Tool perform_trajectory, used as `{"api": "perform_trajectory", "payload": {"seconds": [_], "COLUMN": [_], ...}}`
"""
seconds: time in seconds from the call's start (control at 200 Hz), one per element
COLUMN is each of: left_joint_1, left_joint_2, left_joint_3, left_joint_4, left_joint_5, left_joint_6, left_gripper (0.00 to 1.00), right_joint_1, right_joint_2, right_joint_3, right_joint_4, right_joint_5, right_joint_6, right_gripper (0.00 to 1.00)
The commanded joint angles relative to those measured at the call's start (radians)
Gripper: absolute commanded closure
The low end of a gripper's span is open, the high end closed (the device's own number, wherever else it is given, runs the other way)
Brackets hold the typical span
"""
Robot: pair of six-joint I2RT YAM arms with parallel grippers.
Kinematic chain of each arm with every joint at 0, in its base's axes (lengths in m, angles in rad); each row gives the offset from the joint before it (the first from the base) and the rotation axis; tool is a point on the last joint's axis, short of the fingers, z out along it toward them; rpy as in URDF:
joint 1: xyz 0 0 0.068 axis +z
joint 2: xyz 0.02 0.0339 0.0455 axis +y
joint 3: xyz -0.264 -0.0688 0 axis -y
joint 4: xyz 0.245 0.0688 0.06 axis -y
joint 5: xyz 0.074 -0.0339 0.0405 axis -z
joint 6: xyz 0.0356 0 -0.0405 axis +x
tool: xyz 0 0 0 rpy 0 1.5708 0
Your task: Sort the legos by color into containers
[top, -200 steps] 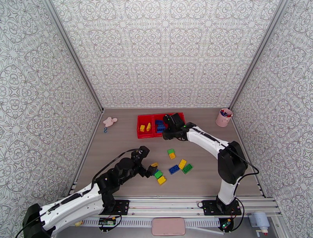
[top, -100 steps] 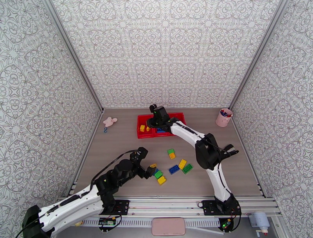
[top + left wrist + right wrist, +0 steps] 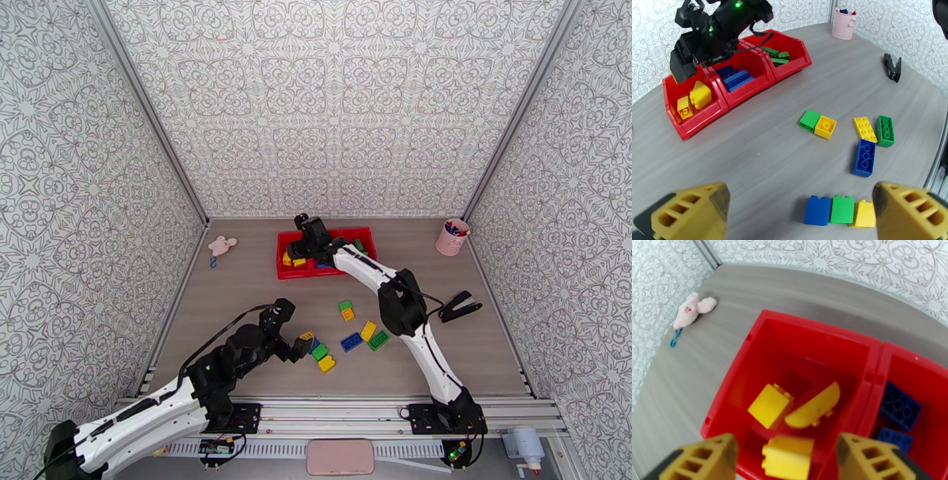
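Now, at the red tray (image 3: 280, 260) by the far edge of the table (image 3: 253, 316), the right gripper (image 3: 785, 437) has swung to the left compartment and parted its jaws. A yellow brick (image 3: 790, 459) seems just dropped among the other yellows (image 3: 770, 410), though it's blurred. Near the front edge the left gripper (image 3: 800, 211) hangs wide open over a blue-green-yellow row (image 3: 842, 208), likely next.

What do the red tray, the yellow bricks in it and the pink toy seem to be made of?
The red tray: probably moulded plastic, fairly glossy; its smooth walls catch the light. The yellow bricks: hard plastic, slightly shiny, with crisp edges and studs. The pink toy: seemingly soft, perhaps plush, matte with rounded shapes; too small to be sure.
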Motion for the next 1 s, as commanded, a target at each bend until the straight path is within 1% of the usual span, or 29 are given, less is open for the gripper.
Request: {"api": "perform_trajectory", "payload": {"seconds": [0.0,0.115,0.295,0.415,0.665,0.865,0.995], "left_joint_1": [-0.008,-0.008,-0.008,-0.009,-0.015,-0.016,-0.018], "left_joint_2": [-0.027,-0.041,-0.031,-0.013,0.011,0.018,0.016], "left_joint_3": [-0.014,-0.014,0.012,0.023,0.016,0.012,0.006], "left_joint_4": [-0.045,-0.067,-0.091,-0.088,-0.057,-0.044,-0.035], "left_joint_5": [-0.021,-0.017,-0.001,0.006,0.023,0.030,0.035], "left_joint_6": [-0.003,-0.001,0.033,0.036,0.056,0.091,0.109], "left_gripper": [0.00,0.00,0.00,0.00,0.00,0.00,0.00], "right_joint_1": [0.008,0.007,0.006,0.006,0.002,0.002,0.002], "right_joint_2": [-0.095,-0.186,-0.393,-0.521,-0.755,-0.910,-0.977], "right_joint_3": [-0.040,-0.171,-0.481,-0.665,-0.939,-1.097,-1.167], "right_joint_4": [-0.015,0.031,0.146,0.170,0.107,0.024,-0.047], "right_joint_5": [0.027,0.042,0.080,0.095,0.140,0.176,0.198], "right_joint_6": [-0.033,-0.052,-0.068,-0.087,-0.077,-0.007,0.043], "right_gripper": [0.28,0.26,0.23,0.19,0.16,0.15,0.15]}}
